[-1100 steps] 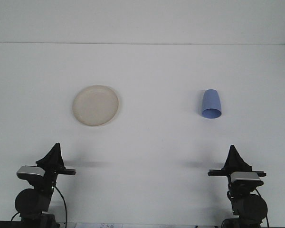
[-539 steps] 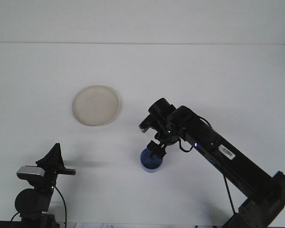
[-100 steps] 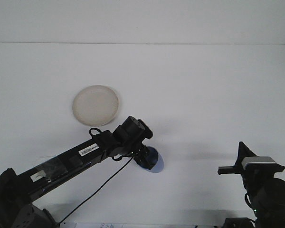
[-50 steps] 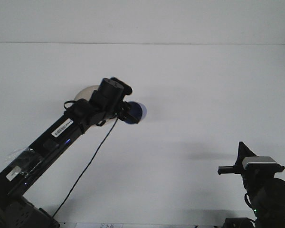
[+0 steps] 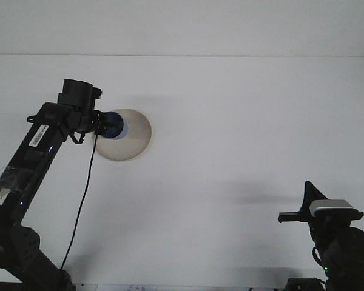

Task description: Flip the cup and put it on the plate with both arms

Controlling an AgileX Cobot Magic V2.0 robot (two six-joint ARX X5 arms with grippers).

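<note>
Left gripper (image 5: 104,126) clamps blue cup (image 5: 115,127) over plate (image 5: 136,136), upper left of frame. Lower upright onto plate centre, then release. Right gripper (image 5: 303,209) parked lower right, fingers: can't tell.

Bright, even light; faint shadows.

Left claw (image 5: 104,125) grips blue cup (image 5: 115,126) over plate (image 5: 136,136) — right arm parked.
</note>
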